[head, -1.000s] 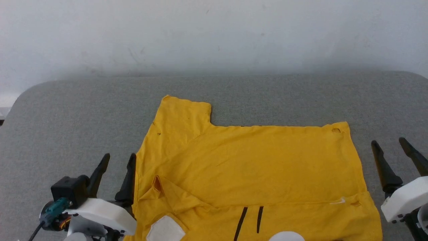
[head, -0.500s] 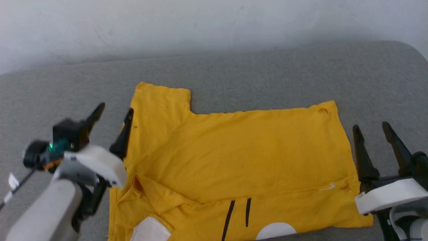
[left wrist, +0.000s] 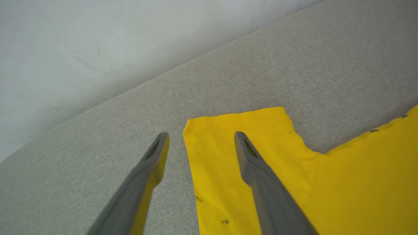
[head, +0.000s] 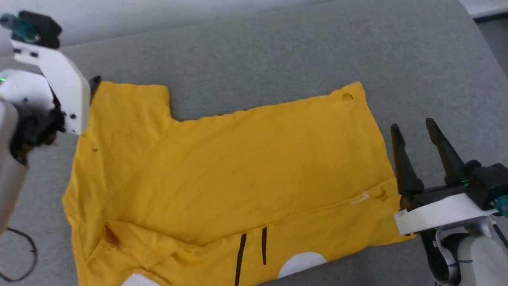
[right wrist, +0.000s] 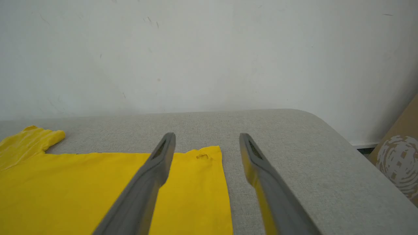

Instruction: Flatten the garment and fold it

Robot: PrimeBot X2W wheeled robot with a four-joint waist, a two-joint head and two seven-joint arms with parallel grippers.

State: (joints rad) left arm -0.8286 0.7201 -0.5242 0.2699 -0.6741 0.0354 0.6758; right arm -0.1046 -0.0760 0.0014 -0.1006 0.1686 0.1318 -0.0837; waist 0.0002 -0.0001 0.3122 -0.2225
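The shirt (head: pixel 238 159) is lying spread across the centre of the frame on a grey pad (head: pixel 278 47), a fold running along its lower part. The left gripper (left wrist: pixel 201 135), jaws released and empty, is hovering at the sleeve (head: pixel 127 107) in the upper left. The right gripper (head: pixel 412 123), likewise released, is hanging at the shirt's right edge.

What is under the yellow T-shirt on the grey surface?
The T-shirt lies on the grey fabric surface, which shows around it. Near its front edge a printed layer continues under the plain yellow layer. Anything else beneath is covered.
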